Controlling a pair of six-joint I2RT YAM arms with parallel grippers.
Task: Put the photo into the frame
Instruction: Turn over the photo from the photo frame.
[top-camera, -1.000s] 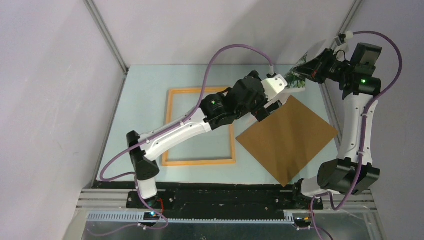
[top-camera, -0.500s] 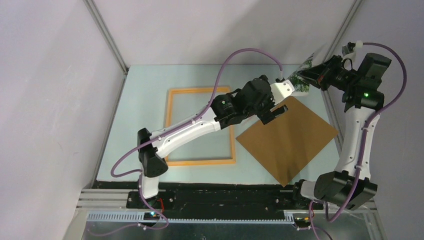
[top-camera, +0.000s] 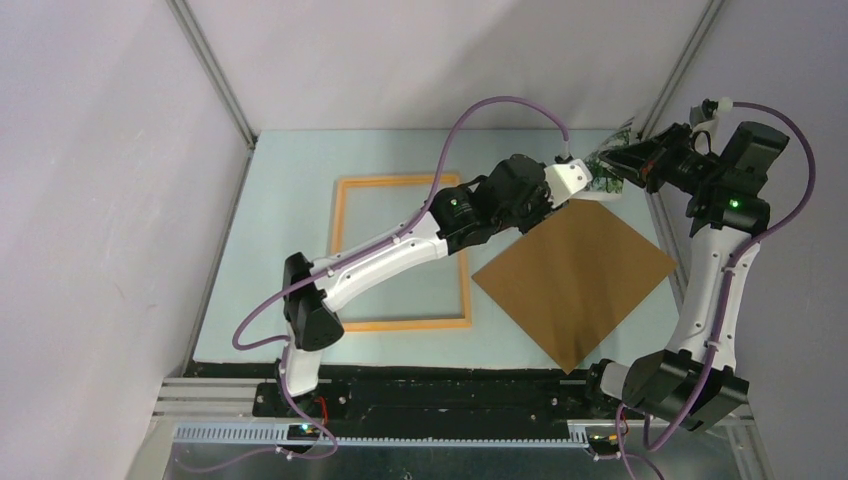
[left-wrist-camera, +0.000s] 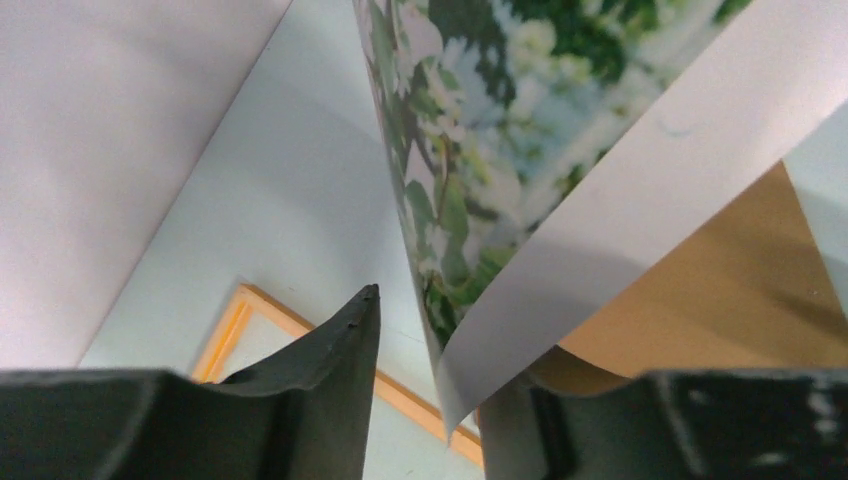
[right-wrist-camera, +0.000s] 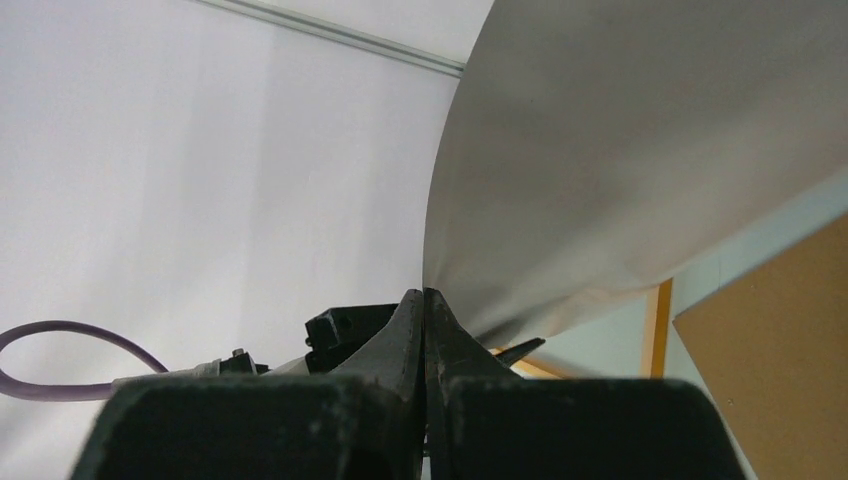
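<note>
The photo hangs in the air at the far right, green print facing left. My right gripper is shut on its edge; in the right wrist view the grey back of the photo rises from the pinched fingertips of the gripper. My left gripper reaches up to the photo's lower corner. In the left wrist view that corner of the photo hangs between the fingers of the gripper, with a gap still showing at the left finger. The light-orange frame lies flat on the table.
A brown backing board lies turned like a diamond to the right of the frame, under the left gripper. The enclosure's walls and metal posts stand close behind the right arm. The left arm stretches across the frame's upper right corner.
The left arm has reached further right to the photo, and its jaws have narrowed around the photo's corner. The right gripper has shifted slightly right with the photo.
</note>
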